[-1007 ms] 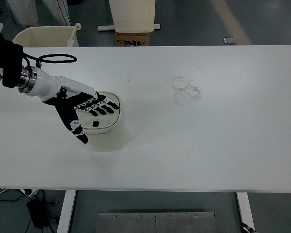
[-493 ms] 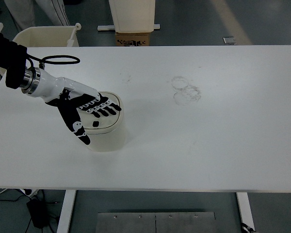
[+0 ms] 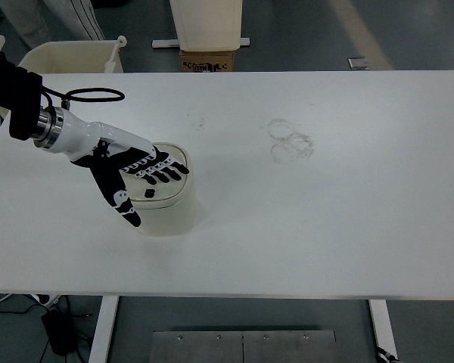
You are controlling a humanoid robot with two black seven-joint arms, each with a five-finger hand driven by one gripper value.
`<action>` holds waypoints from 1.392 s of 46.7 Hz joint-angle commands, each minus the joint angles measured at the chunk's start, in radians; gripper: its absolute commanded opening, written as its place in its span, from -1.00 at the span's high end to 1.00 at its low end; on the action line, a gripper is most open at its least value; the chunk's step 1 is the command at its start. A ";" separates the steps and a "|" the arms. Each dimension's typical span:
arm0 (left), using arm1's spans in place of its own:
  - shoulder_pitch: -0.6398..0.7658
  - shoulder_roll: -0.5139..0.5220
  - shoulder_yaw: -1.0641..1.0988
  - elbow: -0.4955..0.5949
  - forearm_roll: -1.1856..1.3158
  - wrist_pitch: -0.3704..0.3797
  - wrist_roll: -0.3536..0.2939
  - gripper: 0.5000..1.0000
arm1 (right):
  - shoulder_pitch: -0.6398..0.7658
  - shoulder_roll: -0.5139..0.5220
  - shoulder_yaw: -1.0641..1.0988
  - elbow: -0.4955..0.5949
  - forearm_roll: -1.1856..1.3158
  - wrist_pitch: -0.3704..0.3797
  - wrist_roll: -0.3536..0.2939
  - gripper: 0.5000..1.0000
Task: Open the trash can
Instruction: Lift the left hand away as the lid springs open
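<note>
A small cream trash can (image 3: 166,212) stands on the white table (image 3: 325,219), left of the middle. Its lid (image 3: 166,189) is down, with a small dark square mark on it. My left hand (image 3: 140,172) lies flat over the lid, black-and-white fingers (image 3: 166,169) spread across the top and the thumb (image 3: 125,208) hanging past the can's near-left side. The hand holds nothing. The left arm comes in from the upper left. The right arm does not show.
Faint ring marks (image 3: 289,140) stain the table right of the can. Beyond the far edge stand a cream bin (image 3: 64,57), a cardboard box (image 3: 208,59) and a pale panel (image 3: 208,23). A black cable loop (image 3: 91,94) lies by my left forearm.
The left hand has slid slightly to the right over the lid. The lid stays down and the can has not moved.
</note>
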 commanded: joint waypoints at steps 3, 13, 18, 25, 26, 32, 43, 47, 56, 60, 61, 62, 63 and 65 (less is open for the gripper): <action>0.000 0.001 0.001 0.000 0.002 0.000 0.000 -1.00 | 0.000 0.000 0.000 0.000 0.000 0.000 0.000 -0.97; 0.002 0.003 0.001 0.000 0.002 0.000 0.000 -1.00 | 0.000 0.000 0.000 0.000 0.000 0.000 0.000 -0.97; 0.002 0.004 0.001 0.000 0.002 0.000 0.000 -1.00 | 0.000 0.000 0.000 0.000 0.000 -0.001 0.001 -0.97; 0.002 0.006 0.001 0.000 0.002 0.000 0.000 -1.00 | 0.000 0.000 0.000 0.000 0.000 -0.001 0.000 -0.97; 0.002 0.006 0.001 0.000 0.002 0.000 0.000 -1.00 | 0.000 0.000 0.000 0.000 0.000 -0.001 0.001 -0.97; 0.003 0.008 0.002 0.000 0.002 0.000 0.000 -1.00 | 0.000 0.000 0.000 0.000 0.000 0.000 0.001 -0.97; -0.012 0.003 -0.002 0.008 -0.005 0.000 0.000 -1.00 | 0.000 0.000 0.000 0.000 0.000 0.000 0.000 -0.97; -0.029 0.000 -0.002 0.026 -0.021 0.000 0.000 -1.00 | 0.000 0.000 0.000 0.000 0.000 0.000 0.001 -0.97; -0.067 -0.015 -0.005 0.090 -0.038 0.000 -0.001 -1.00 | 0.000 0.000 0.000 -0.001 -0.001 0.000 0.001 -0.97; -0.095 -0.040 -0.013 0.147 -0.086 0.000 -0.001 -1.00 | 0.000 0.000 0.000 -0.002 -0.005 0.000 0.001 -0.97; -0.103 -0.046 -0.014 0.162 -0.098 0.000 -0.001 -1.00 | 0.000 0.000 0.000 -0.002 -0.005 0.000 0.000 -0.97; -0.110 -0.052 -0.017 0.178 -0.106 0.000 -0.001 -1.00 | 0.000 0.000 0.000 -0.002 -0.005 0.000 0.001 -0.97; -0.116 -0.057 -0.019 0.190 -0.115 0.000 -0.001 -1.00 | 0.000 0.000 0.000 -0.002 -0.005 0.000 0.001 -0.97; -0.133 -0.068 -0.024 0.210 -0.130 0.000 -0.001 -1.00 | 0.000 0.000 0.000 -0.002 -0.005 0.000 0.000 -0.97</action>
